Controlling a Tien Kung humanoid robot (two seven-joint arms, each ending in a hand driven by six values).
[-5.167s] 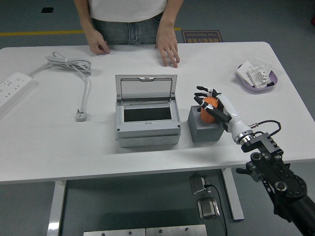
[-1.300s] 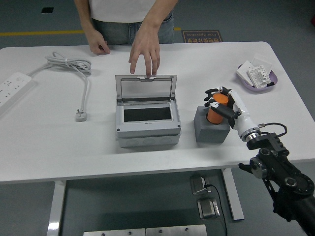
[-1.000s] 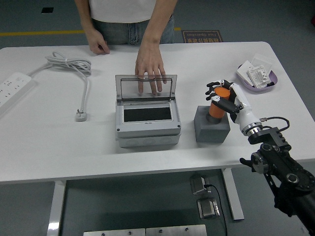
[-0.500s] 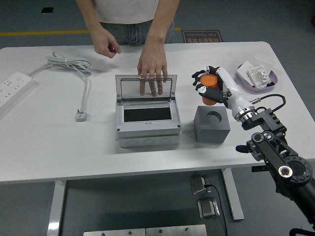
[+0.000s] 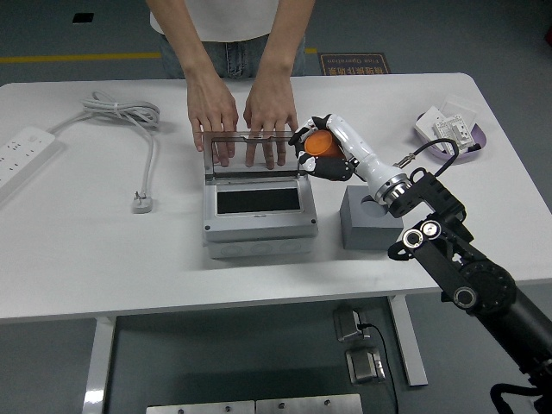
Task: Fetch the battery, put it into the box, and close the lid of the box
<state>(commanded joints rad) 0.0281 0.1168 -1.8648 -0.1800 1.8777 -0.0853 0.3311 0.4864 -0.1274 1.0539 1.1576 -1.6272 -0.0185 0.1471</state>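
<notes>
My right hand (image 5: 323, 152) is shut on the orange battery (image 5: 320, 144) and holds it in the air just right of the box's upright lid (image 5: 255, 155). The grey box (image 5: 257, 211) stands open at the table's middle, its dark inside showing. A grey foam block (image 5: 365, 220) with a round hole sits to the box's right, below my forearm. A person at the far side has both hands (image 5: 244, 116) behind the clear lid, fingers resting against it. The left arm does not show.
A white power strip (image 5: 24, 153) and its coiled cable (image 5: 129, 116) lie at the left. A purple dish (image 5: 454, 138) with small white parts sits at the far right. The table's near edge runs under the box.
The battery came up out of the foam block and travelled left toward the box in my right hand. The person's second hand joined the first behind the lid.
</notes>
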